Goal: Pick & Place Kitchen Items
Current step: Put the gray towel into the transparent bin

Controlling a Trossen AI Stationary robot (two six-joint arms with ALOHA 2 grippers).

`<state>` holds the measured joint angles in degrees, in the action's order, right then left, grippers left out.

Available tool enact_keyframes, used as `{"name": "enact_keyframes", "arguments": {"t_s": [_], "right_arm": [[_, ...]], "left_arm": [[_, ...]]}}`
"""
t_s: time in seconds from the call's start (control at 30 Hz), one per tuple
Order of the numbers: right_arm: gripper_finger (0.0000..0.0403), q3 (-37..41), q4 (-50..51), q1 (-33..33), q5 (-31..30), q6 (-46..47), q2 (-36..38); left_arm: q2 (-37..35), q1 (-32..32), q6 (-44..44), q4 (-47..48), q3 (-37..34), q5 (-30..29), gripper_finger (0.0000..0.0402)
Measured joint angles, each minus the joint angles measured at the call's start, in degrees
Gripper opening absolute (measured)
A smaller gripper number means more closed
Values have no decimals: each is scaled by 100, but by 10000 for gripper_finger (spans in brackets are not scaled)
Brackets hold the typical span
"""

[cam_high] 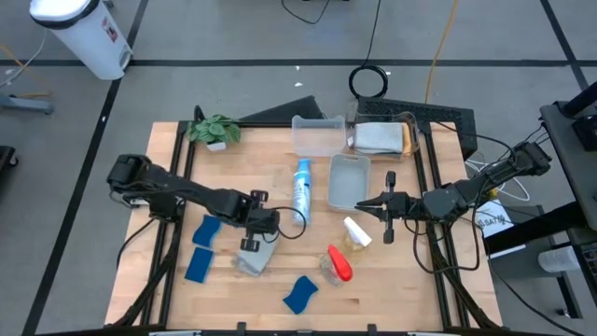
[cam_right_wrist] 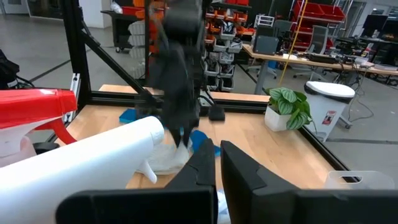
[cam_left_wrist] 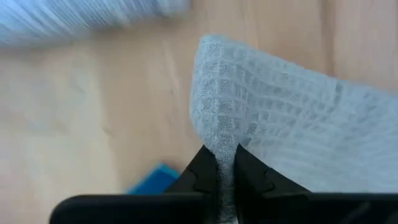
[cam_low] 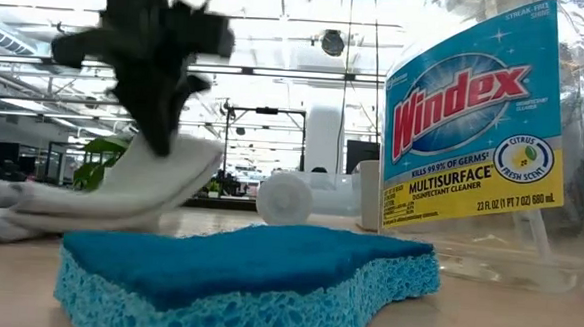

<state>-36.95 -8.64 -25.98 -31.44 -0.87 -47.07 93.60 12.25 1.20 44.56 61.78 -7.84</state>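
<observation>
A grey cloth [cam_high: 258, 259] lies near the table's front, left of centre, with my left gripper [cam_high: 250, 245] shut on it from above. In the low view the cloth [cam_low: 120, 190] slopes down from that gripper [cam_low: 158, 141] to the table. My right gripper [cam_high: 387, 207] hangs shut and level at centre right, holding nothing. A blue-topped bottle [cam_high: 300, 187] lies on its side; a white-topped bottle [cam_high: 357, 233] and a red-topped bottle [cam_high: 338, 263] stand upright. Four blue sponges [cam_high: 207, 231], [cam_high: 199, 265], [cam_high: 300, 294] lie flat on the wood. My left gripper pinches a bunched-up ridge of the grey cloth [cam_left_wrist: 217, 134] between its two fingers; how many layers, I cannot tell. The fingers point steeply down. The pinched part is raised, and the cloth slopes down from it to its other end [cam_low: 9, 219], which rests on the table.
A clear bin and a grey one, [cam_high: 348, 180] stand at the centre back, and a third [cam_high: 378, 138] holds a folded cloth. A potted plant [cam_high: 215, 131] stands at the back left. In the low view a sponge [cam_low: 246, 276] and a spray bottle [cam_low: 484, 134] are near the camera.
</observation>
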Motion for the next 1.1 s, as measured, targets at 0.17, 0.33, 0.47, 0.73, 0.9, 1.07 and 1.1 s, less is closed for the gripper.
{"name": "enact_keyframes", "arguments": {"t_s": [0.17, 0.33, 0.47, 0.73, 0.9, 1.07, 1.1], "right_arm": [[1, 0, -28, 11, -4, -1, 0], [3, 0, -183, 13, -7, -47, 0], [4, 0, -532, 22, -21, -304, 0], [31, -596, -492, 807, 0, -559, 44], [98, -1868, 825, 1775, 745, -572, -436], [189, -3541, 2344, 2799, 1679, -335, -1599], [205, -3894, 2620, 2983, 1894, -275, -1896]], "left_arm": [[-380, 133, -69, 611, 640, -640, 20], [-538, 180, -377, 908, 1270, -1043, 20], [-540, 113, -697, 1277, 1731, -1300, 20], [-553, -465, -1683, 1658, 2455, -1448, 20], [-553, -1003, -2358, 1634, 2667, -1328, 21], [-553, -1446, -2650, 1583, 2682, -1322, 20], [-553, -1511, -2662, 1546, 2682, -1324, 20]]}}
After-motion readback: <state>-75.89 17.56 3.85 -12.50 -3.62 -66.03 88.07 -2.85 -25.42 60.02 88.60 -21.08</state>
